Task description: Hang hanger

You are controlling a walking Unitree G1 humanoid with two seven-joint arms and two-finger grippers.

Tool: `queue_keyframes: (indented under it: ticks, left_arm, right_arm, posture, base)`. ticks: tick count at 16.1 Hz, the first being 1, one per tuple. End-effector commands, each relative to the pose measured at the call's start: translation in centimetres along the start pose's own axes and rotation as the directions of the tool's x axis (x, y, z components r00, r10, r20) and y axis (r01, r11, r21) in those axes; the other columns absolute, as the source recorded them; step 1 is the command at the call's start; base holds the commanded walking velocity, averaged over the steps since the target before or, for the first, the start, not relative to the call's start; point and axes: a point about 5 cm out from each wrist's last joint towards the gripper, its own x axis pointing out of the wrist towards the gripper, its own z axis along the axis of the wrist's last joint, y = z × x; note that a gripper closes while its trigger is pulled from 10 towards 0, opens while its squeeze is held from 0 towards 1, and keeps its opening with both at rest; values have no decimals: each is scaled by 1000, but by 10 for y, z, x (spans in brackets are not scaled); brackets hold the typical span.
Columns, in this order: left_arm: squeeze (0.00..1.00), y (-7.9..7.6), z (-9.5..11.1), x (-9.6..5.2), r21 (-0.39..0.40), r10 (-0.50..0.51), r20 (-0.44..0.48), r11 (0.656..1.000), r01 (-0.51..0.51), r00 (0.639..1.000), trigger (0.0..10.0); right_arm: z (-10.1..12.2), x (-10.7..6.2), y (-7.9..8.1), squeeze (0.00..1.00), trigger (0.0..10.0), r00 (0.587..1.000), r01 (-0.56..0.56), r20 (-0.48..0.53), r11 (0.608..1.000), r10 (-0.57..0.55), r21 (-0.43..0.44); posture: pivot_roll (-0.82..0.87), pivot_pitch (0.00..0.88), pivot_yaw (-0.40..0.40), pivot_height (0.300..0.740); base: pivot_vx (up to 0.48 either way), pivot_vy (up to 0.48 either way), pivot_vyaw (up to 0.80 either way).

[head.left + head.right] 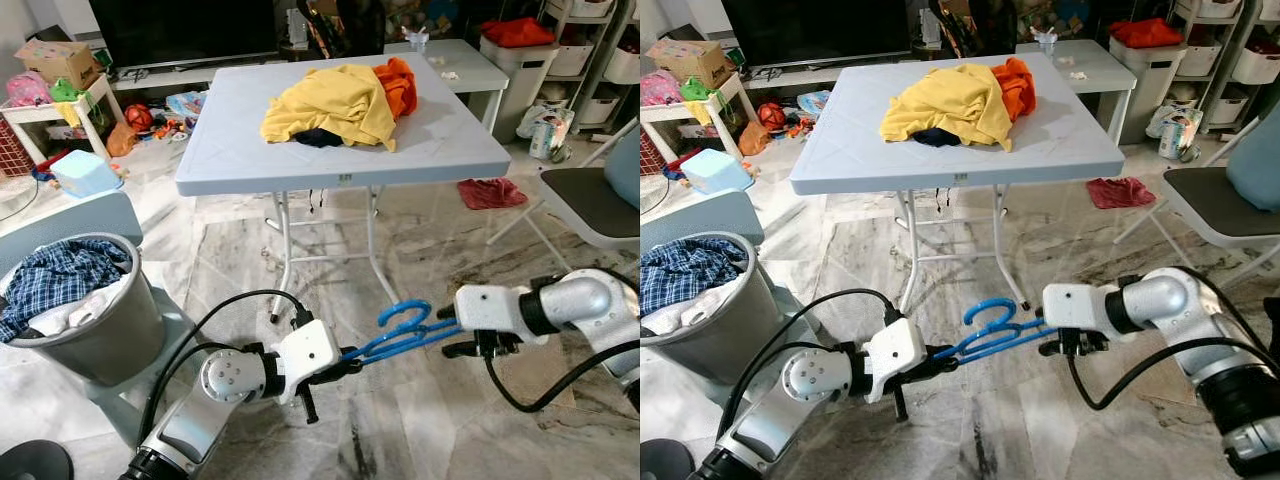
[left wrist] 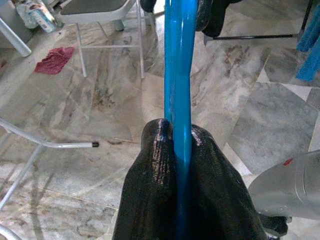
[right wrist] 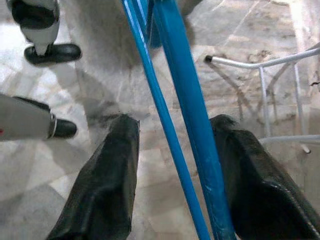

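With the left hand (image 1: 345, 362) clamped on the blue hanger (image 1: 405, 335) and the right hand (image 3: 172, 165) spread loose around its bars at 3 o'clock, close the right firmly before the left lets go.

A pale grey square folding table (image 1: 240, 140) on thin white metal legs is standing at twelve o'clock on the veined marble floor (image 1: 420, 420), a grey-seated white-framed chair (image 1: 590, 205) is sitting at three o'clock, and a low white shelf (image 1: 45, 110) is showing at ten o'clock.
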Motion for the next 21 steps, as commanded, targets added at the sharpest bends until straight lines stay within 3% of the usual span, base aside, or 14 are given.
queue_keyframes:
  ticks: [1, 6, 17, 18, 21]
  left_arm:
    - [0, 3, 3, -1, 25, 8, 5, 1000, -8, 1000, 10000]
    - [0, 1, 2, 1, 33, -3, 1, 999, 3, 1000, 10000]
    - [0, -5, -3, 1, 39, -29, -20, 999, 30, 999, 10000]
    - [1000, -6, -4, 1, 31, -37, -23, 999, 38, 999, 10000]
    - [1000, -6, -5, -1, 40, -33, -13, 999, 34, 999, 10000]
  right_arm:
    - [0, 0, -2, 0, 0, 1000, 6, -22, 1000, -6, -22]
    - [0, -6, -12, 0, 0, 998, -1, -56, 998, -2, -56]
    - [-3, -19, -17, 0, 0, 982, -131, -155, 985, 112, -114]
    - [-4, -20, -18, 0, 0, 980, -136, -159, 984, 117, -112]
    - [-8, -16, -17, 0, 0, 983, -100, -167, 990, 82, -100]
  posture:
    - [-149, 0, 52, 740]
    - [-154, 0, 54, 740]
    - [-156, 0, 52, 740]
    - [-157, 0, 52, 740]
    - [-154, 0, 52, 740]
  base:
    - [0, 0, 0]
    - [0, 0, 0]
    - [0, 0, 0]
    - [0, 0, 0]
    - [0, 0, 0]
